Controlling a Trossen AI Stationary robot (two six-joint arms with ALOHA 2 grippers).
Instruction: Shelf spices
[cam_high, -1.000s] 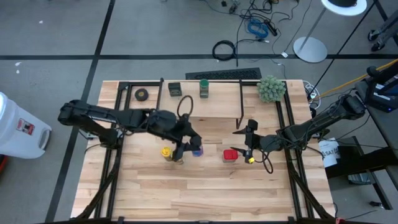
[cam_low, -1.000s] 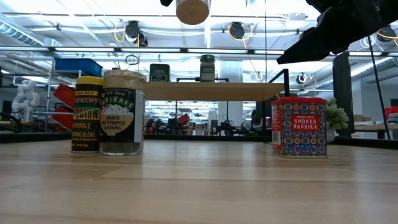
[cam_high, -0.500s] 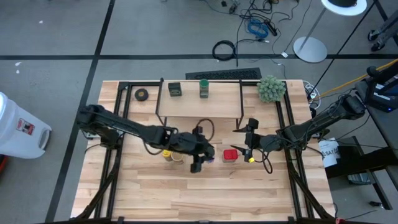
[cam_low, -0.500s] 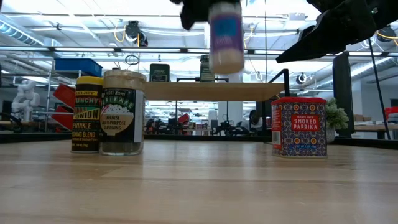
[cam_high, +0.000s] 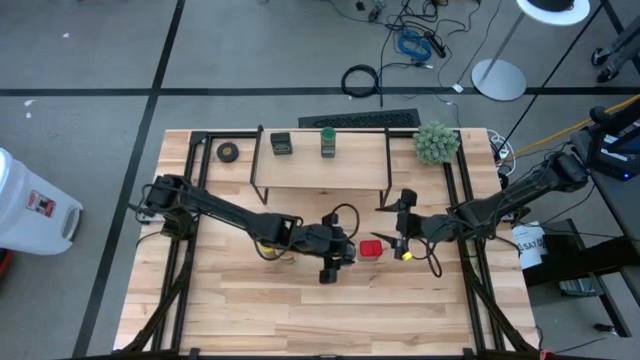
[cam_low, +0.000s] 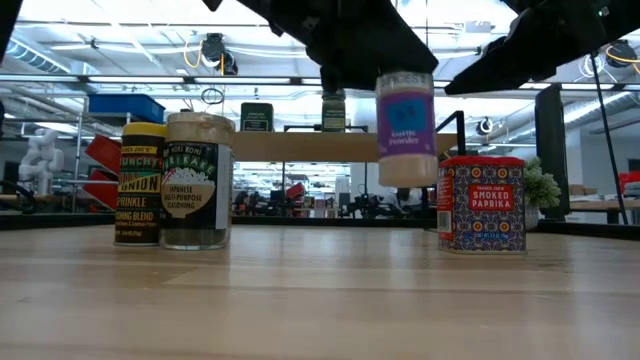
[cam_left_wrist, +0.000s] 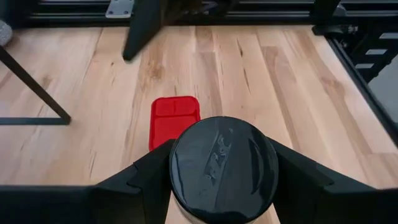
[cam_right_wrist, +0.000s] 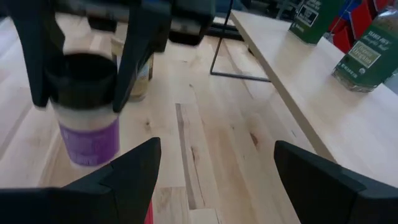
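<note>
- The left hand is stretched out over the middle of the tabletop and is closed on the jar with the purple label, gripped at its dark lid.
- In the low view that jar is seen upright and held in the air, clear of the tabletop, just beside the red tin.
- In the left wrist view the jar's lid is seen clamped between the two fingers, with the red tin on the wood beyond it.
- The right hand is held above the tabletop just past the red tin, near the shelf's right leg; its fingers are spread apart with nothing between them.
- In the right wrist view the purple-label jar is seen ahead of the open fingers, carried by the other arm.
- The yellow-lidded jar and the tan-lidded jar are stood side by side on the tabletop, touching or nearly so, left of the held jar.
- The shelf is set at the far side of the tabletop; the dark tin and the green-lidded jar are placed on its top board, a little apart.
- A black tape roll is lying at the far left corner, and a green plant ball at the far right corner.
</note>
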